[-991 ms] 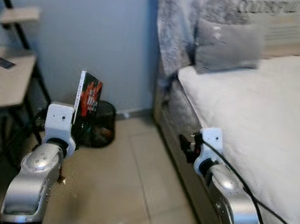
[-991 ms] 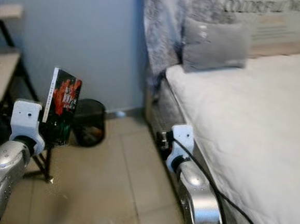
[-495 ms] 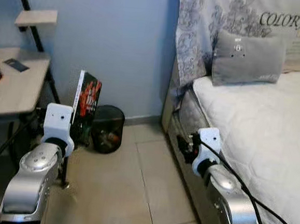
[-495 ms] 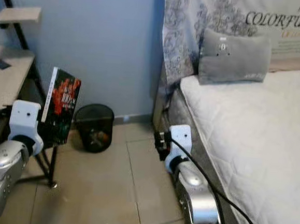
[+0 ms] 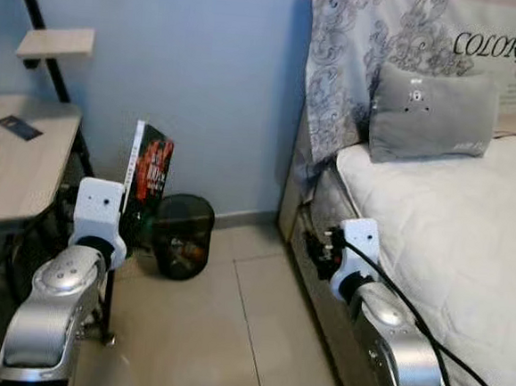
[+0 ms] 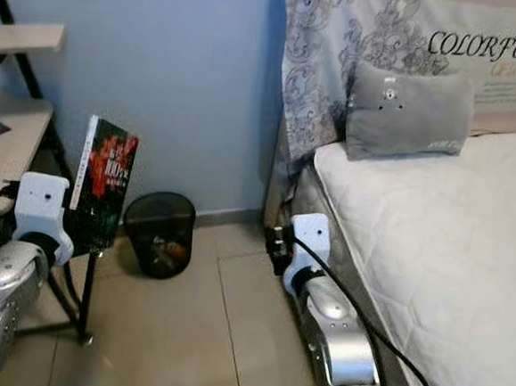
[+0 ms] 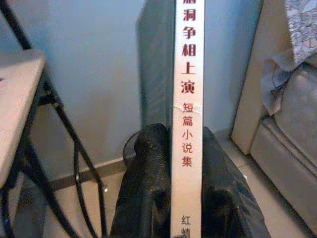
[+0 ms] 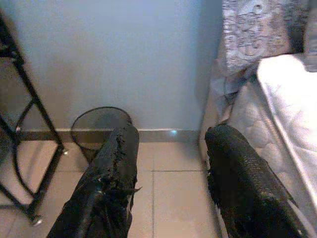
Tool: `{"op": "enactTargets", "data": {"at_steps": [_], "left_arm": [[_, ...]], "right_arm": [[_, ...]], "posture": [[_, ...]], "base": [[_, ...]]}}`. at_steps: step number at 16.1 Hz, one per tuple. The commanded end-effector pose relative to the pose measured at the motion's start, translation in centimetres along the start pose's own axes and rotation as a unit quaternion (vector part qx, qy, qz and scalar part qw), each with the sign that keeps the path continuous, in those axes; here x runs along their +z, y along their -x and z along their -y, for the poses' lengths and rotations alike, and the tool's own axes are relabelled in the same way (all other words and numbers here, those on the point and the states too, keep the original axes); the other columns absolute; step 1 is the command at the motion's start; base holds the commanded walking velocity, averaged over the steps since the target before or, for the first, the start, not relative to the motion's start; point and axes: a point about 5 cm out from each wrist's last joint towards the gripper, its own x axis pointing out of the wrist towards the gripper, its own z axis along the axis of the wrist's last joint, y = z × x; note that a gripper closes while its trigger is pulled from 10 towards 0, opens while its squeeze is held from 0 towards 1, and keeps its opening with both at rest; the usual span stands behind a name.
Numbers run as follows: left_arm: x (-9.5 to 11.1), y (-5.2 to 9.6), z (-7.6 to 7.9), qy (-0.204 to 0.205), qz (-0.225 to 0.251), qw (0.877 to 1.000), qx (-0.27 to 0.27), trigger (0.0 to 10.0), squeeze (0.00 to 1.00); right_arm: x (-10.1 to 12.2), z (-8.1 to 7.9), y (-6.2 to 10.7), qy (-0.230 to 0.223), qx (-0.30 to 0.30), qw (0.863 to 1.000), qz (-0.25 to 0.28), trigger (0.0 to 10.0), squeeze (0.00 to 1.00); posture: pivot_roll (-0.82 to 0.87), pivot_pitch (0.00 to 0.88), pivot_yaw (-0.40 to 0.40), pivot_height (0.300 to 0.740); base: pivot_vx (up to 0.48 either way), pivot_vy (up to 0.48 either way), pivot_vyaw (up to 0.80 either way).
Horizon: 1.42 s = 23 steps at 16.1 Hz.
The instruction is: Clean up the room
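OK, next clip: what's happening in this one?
The robot stands on a tiled floor between a desk and a bed, facing a blue wall. Its left tool is shut on an upright book, spine toward the wrist camera. The right tool is open and holds nothing, raised beside the bed edge. A black mesh bin sits on the floor by the wall, and a grey pillow lies at the head of the bed.
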Motion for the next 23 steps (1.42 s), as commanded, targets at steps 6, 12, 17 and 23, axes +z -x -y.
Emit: {"op": "enactTargets", "data": {"at_steps": [6, 12, 17, 23], "left_arm": [[1.3, -0.16, 0.93, -0.007, 0.03, 0.999, -0.021, 10.0, 0.0], [1.25, -0.12, 0.99, -0.008, 0.029, 0.999, -0.023, 10.0, 0.0], [1.26, -0.11, 1.06, -0.01, 0.029, 0.999, -0.024, 10.0, 0.0], [1.21, -0.11, 1.19, -0.01, 0.028, 0.999, -0.027, 10.0, 0.0]], "right_arm": [[0.22, 0.76, 0.04, 0.003, -0.013, 1.0, 0.004, 10.0, 0.0], [0.24, 0.73, 0.01, 0.003, -0.013, 1.0, 0.004, 10.0, 0.0], [0.29, 0.75, 0.02, 0.0, -0.015, 1.0, 0.007, 10.0, 0.0], [0.44, 0.89, 0.09, -0.006, -0.019, 1.0, 0.013, 10.0, 0.0]], "posture": [[-0.05, 0.0, 0.009, 0.74], [-0.05, 0.0, 0.01, 0.74], [-0.04, 0.0, 0.009, 0.74], [-0.05, 0.0, 0.01, 0.74]], "base": [[0.346, 0.0, 0.0], [0.345, 0.0, 0.0], [0.345, 0.0, 0.0], [0.345, 0.0, 0.0]]}}
